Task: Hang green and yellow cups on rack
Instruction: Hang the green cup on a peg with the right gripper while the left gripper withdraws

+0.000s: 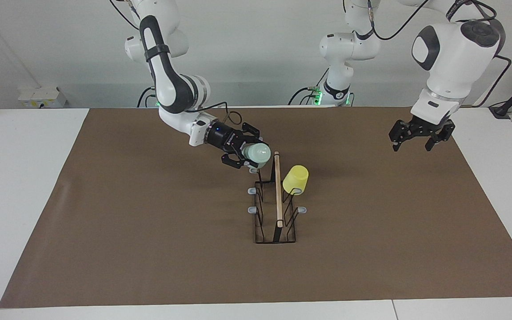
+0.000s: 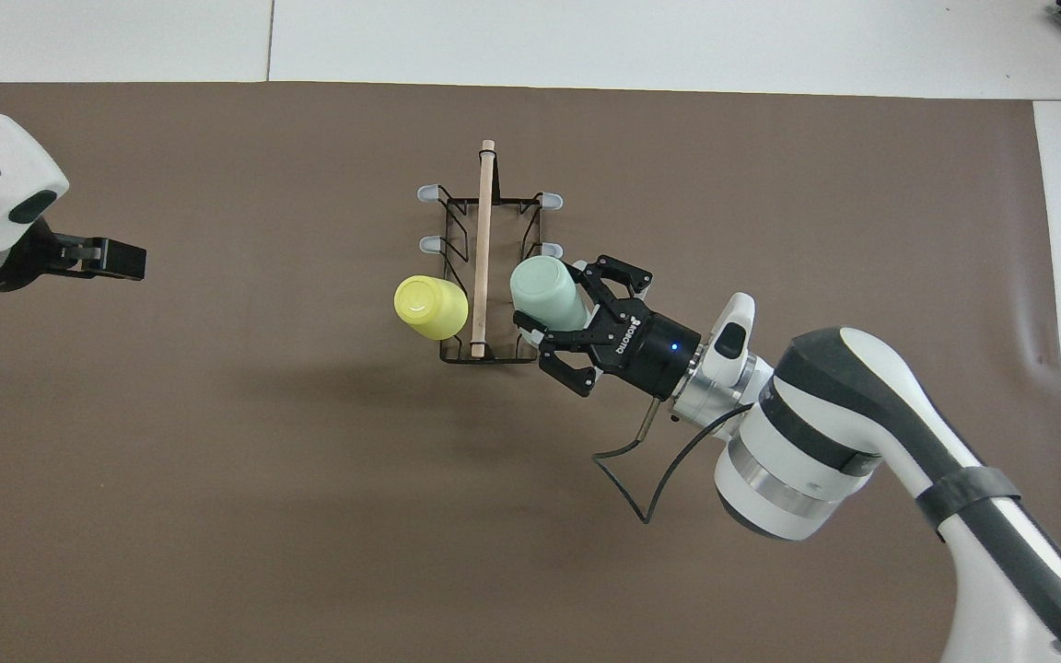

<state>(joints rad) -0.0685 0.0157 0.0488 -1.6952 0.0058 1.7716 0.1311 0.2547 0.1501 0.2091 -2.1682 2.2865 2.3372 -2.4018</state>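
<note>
Already the yellow cup [image 1: 295,179] hangs upside down on a rack [image 1: 276,209] prong. Right gripper [image 1: 248,156] clamps the mint green cup [image 1: 256,153] over the prong nearest the robots (light, stiff, slick plastic, best gripped across its wall). Left gripper [image 1: 420,141] moves away, released.

Mint-green cup [image 1: 257,153], yellow cup [image 1: 295,179], seemingly black rack [image 1: 275,222].

White table [image 1: 25,186] [image 2: 586,37] lying under a brown mat [image 1: 149,231] [image 2: 263,479] covering most of its top, white margins showing at the edges. Black wire rack [image 1: 275,222] [image 2: 484,354] standing directly on the mat, near its middle.
</note>
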